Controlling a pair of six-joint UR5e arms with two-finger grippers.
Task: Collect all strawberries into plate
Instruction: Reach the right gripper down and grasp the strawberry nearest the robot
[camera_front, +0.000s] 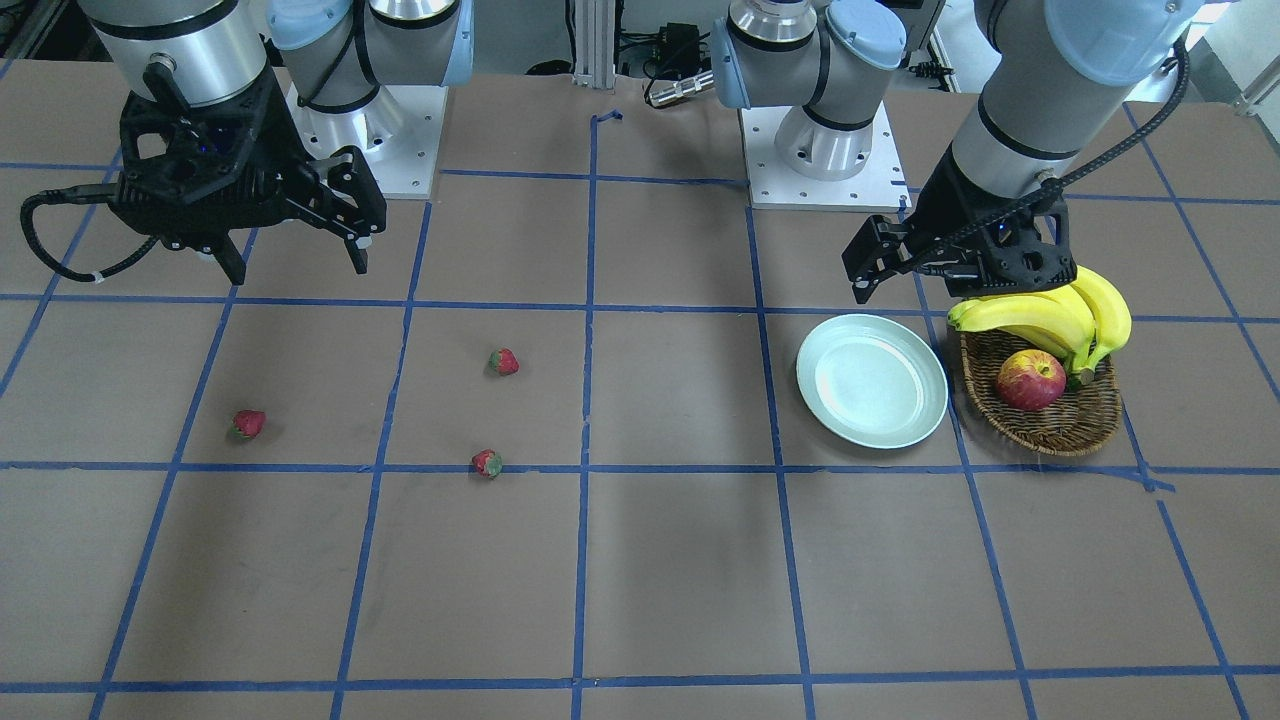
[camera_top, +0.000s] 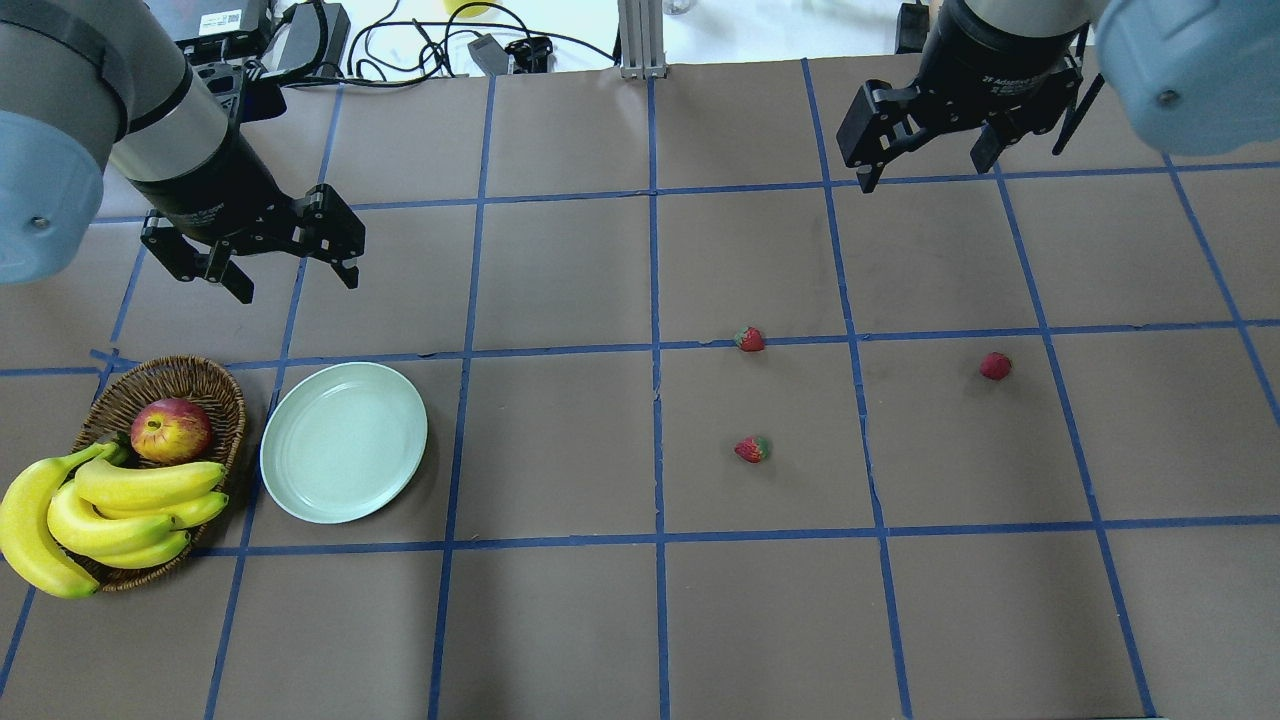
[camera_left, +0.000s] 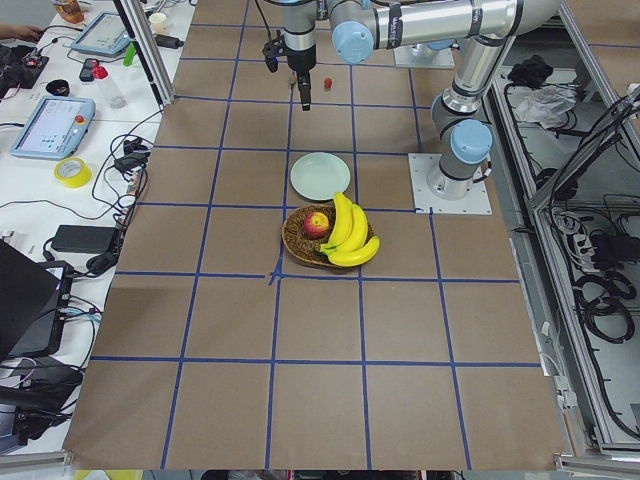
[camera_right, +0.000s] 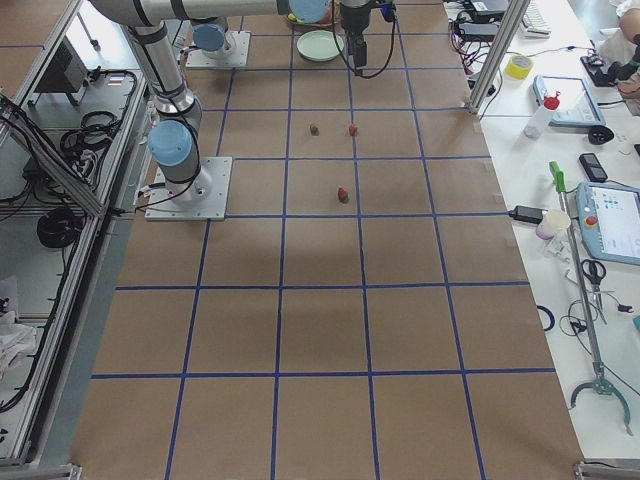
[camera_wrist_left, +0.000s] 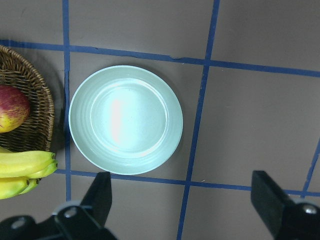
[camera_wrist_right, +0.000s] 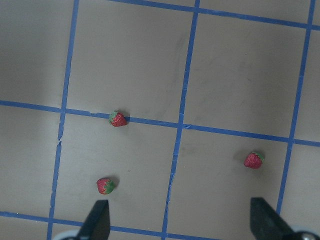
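Three small red strawberries lie apart on the brown table: one (camera_top: 750, 339), one (camera_top: 752, 449) and one (camera_top: 995, 366). The right wrist view shows all three (camera_wrist_right: 117, 119), (camera_wrist_right: 105, 185), (camera_wrist_right: 253, 160). The pale mint plate (camera_top: 344, 442) is empty and sits beside the basket; it shows whole in the left wrist view (camera_wrist_left: 125, 119). My left gripper (camera_top: 297, 285) is open and empty, above the table just beyond the plate. My right gripper (camera_top: 925, 170) is open and empty, high above the table beyond the strawberries.
A brown wicker basket (camera_top: 190, 366) left of the plate holds a red-yellow apple (camera_top: 170, 429) and a bunch of bananas (camera_top: 110, 505). Blue tape lines grid the table. Cables and boxes lie along the far edge.
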